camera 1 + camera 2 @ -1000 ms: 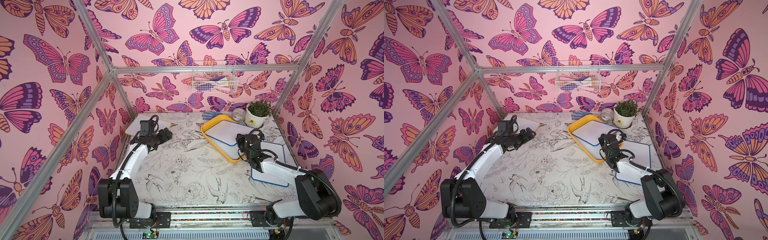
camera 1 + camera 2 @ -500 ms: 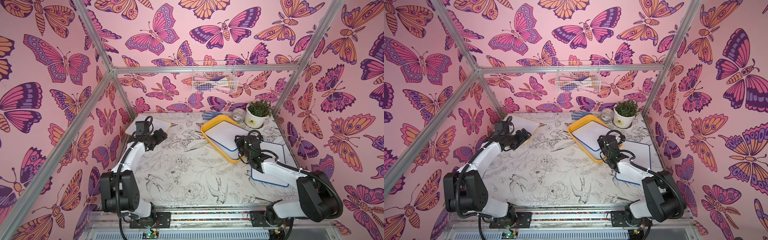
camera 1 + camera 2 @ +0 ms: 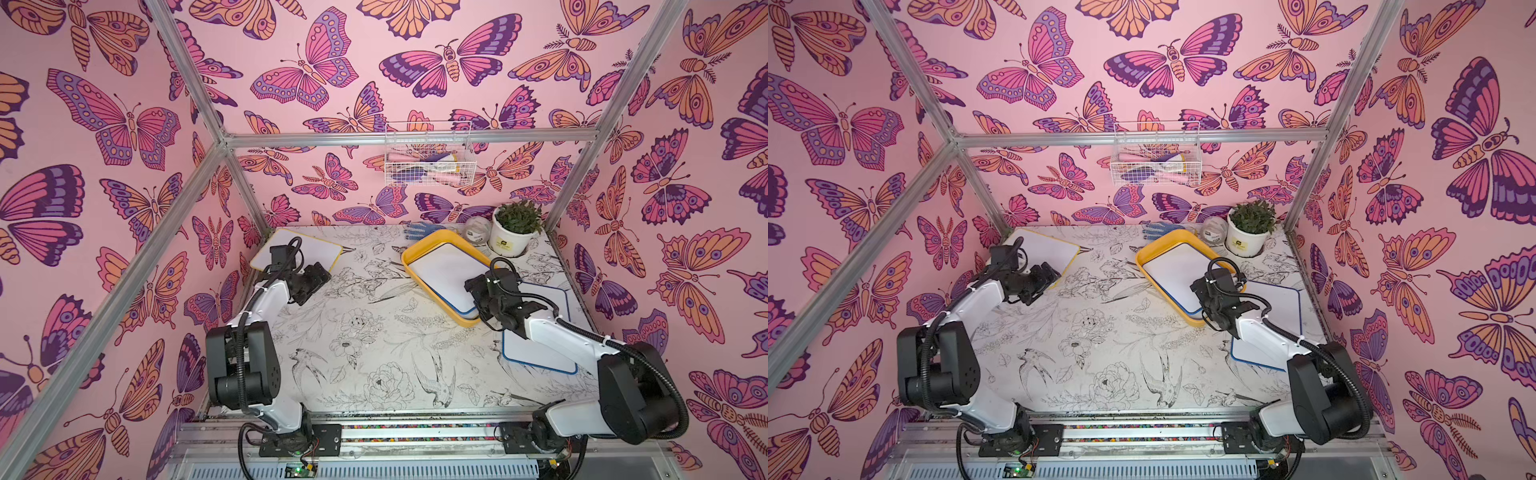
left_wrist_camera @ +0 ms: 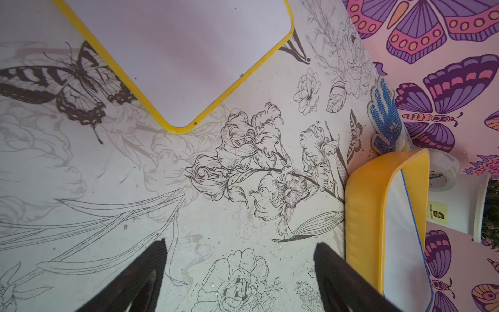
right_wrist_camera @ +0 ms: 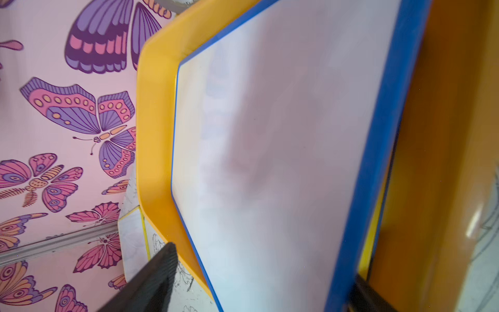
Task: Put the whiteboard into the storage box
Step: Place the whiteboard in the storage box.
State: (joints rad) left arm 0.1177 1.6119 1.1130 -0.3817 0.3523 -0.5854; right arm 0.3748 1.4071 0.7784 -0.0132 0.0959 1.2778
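In the storage box (image 3: 424, 242), on the far right part of the table (image 3: 365, 332), a blue-framed whiteboard (image 3: 446, 274), lying tilted, one edge up off the box floor, inside the raised yellow rim; the same in both top views and close up in the right wrist view (image 5: 283, 148). Over the near end of the box, the right gripper (image 5: 264, 264), jaws spread wide to either side of that board's near end, one finger (image 5: 159, 272) clear of the blue edge with yellow wall showing between, nothing gripped. Above bare table, the left gripper (image 4: 240, 245), likewise wide apart and empty, between the box and a yellow-framed whiteboard (image 4: 183, 54). That board flat in the far left corner of the table. Near the box on the right side, a second blue-framed whiteboard (image 3: 534, 355), flat on the table and partly hidden beneath the right arm. Behind the box, along the back wall: a blue glove (image 3: 419, 230), a roll of tape (image 3: 476, 232), a potted plant (image 3: 513, 230). Higher on that wall, a white wire basket (image 3: 428, 160).
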